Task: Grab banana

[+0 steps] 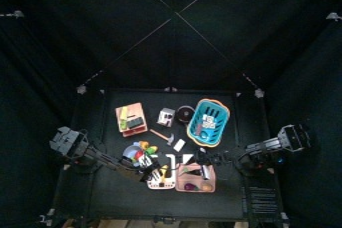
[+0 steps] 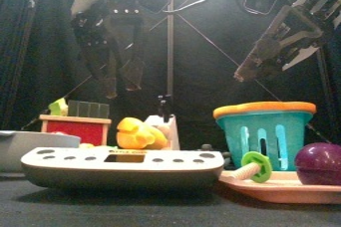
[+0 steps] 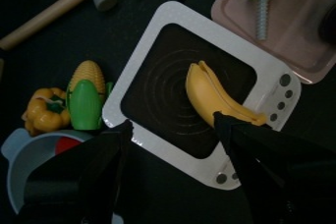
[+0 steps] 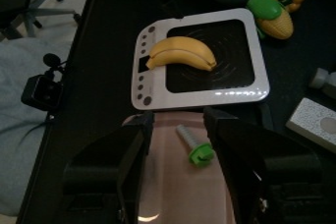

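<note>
The banana (image 3: 210, 92) is a small curved yellow piece lying on the black face of a white-rimmed toy cooktop. It also shows in the right wrist view (image 4: 182, 53) on the same cooktop (image 4: 197, 97). My left gripper (image 3: 178, 141) is open and empty, hanging above the cooktop with the banana just ahead of its jaws. My right gripper (image 4: 184, 135) is open and empty over the pink tray (image 4: 178, 184), short of the cooktop. In the front view both grippers hang high, the left (image 2: 118, 84) and the right (image 2: 256, 72).
A corn cob (image 3: 85, 92) and a yellow pepper (image 3: 46, 110) lie beside the cooktop, near a grey bowl (image 3: 27, 154). A green screw (image 4: 199, 153) and a purple toy eggplant lie on the pink tray. A blue basket (image 2: 264, 131) and a red box (image 2: 76, 129) stand behind.
</note>
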Controlling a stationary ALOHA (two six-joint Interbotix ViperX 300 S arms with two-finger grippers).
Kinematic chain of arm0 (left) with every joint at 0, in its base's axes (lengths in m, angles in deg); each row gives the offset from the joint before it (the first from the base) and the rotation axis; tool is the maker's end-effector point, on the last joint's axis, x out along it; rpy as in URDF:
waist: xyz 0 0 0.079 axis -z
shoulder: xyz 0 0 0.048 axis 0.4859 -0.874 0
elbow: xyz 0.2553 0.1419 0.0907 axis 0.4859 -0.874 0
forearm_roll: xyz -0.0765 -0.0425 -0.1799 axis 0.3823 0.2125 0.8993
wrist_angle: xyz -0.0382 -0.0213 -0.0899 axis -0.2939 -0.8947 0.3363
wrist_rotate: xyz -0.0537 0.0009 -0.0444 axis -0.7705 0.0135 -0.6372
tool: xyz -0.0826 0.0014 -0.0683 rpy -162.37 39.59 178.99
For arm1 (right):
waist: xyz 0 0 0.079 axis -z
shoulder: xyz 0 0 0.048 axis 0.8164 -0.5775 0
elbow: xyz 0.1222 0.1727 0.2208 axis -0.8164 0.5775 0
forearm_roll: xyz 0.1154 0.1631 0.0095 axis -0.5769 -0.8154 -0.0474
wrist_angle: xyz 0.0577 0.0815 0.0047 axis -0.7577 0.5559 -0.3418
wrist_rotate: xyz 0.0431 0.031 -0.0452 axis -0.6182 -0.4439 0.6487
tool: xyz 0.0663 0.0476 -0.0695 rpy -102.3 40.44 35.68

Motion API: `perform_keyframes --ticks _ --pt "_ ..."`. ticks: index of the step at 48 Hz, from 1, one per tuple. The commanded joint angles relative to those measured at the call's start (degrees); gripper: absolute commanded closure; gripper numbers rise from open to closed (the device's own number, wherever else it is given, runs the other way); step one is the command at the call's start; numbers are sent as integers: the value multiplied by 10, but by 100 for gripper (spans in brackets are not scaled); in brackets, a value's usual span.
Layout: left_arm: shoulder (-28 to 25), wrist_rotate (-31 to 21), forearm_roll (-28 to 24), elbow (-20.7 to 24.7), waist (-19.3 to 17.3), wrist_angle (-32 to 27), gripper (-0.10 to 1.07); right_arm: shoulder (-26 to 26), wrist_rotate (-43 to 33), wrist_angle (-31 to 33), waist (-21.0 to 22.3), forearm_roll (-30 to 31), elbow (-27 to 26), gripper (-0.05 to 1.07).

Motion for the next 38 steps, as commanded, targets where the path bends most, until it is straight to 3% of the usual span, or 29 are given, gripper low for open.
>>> perform_keyframes --ticks 1,16,38 --pt "-9 -5 3 34 -2 0 -1 11 1 -5 1 -1 -5 20" --pt "-63 -2 48 72 -14 -5 -1 9 1 -2 -4 -1 -4 20" --pt "-87 -1 65 67 -33 1 -1 7 1 -2 -4 -8 7 20"
